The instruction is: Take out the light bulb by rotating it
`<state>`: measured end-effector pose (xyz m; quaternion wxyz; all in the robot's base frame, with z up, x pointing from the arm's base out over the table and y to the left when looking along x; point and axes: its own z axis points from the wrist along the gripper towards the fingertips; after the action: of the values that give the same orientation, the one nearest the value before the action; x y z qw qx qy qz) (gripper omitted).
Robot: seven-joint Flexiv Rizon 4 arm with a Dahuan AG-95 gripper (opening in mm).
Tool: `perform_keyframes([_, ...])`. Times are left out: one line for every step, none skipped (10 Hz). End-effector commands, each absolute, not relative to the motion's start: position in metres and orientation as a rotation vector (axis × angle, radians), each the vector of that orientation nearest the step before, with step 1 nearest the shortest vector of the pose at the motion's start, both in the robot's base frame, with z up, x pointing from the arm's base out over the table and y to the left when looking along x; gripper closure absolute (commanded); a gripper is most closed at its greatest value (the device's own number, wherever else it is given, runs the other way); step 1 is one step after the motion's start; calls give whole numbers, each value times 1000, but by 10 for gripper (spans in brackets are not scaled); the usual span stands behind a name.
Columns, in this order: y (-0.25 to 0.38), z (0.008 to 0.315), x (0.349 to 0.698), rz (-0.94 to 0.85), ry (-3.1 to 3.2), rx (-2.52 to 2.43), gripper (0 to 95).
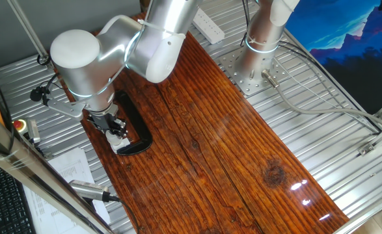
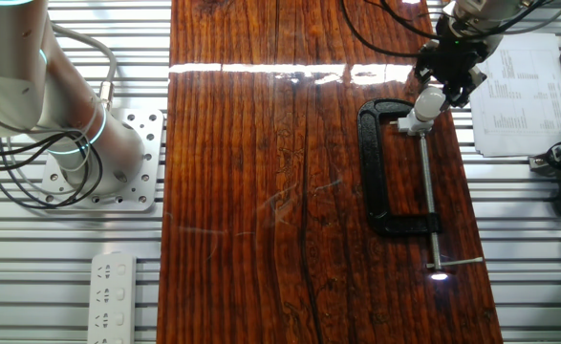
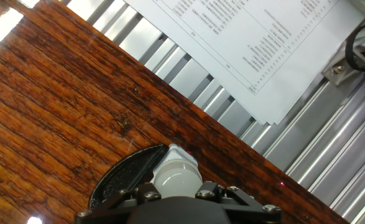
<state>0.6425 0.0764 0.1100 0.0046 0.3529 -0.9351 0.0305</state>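
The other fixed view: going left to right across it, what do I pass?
Second arm's base plate → power strip → bare wooden board → black C-clamp → gripper over the light bulb → printed sheet.

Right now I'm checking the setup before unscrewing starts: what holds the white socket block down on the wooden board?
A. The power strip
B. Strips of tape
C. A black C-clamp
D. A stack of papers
C: the black C-clamp lies on the wooden board with its jaw end at the white socket block, where the gripper sits over the bulb.
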Motion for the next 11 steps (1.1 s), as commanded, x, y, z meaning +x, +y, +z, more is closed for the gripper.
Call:
perform_keyframes([77,109,641,43,-2672,1570,950])
perform_keyframes([77,109,641,44,-2668,1576,950])
perform_keyframes([77,109,641,51,-2657,1593,950])
perform_keyframes([77,109,641,52,-2650,1605,950])
perform_keyframes([77,109,641,61,-2635,1633,950])
perform_keyframes([77,109,641,66,-2623,1649,950])
perform_keyframes([77,109,641,77,-2596,1692,950])
perform_keyframes([77,109,641,89,-2566,1731,950])
perform_keyframes([77,109,641,98,-2525,1781,950])
perform_keyframes([77,109,641,110,-2481,1845,950])
perform_keyframes([77,109,641,125,-2444,1905,950])
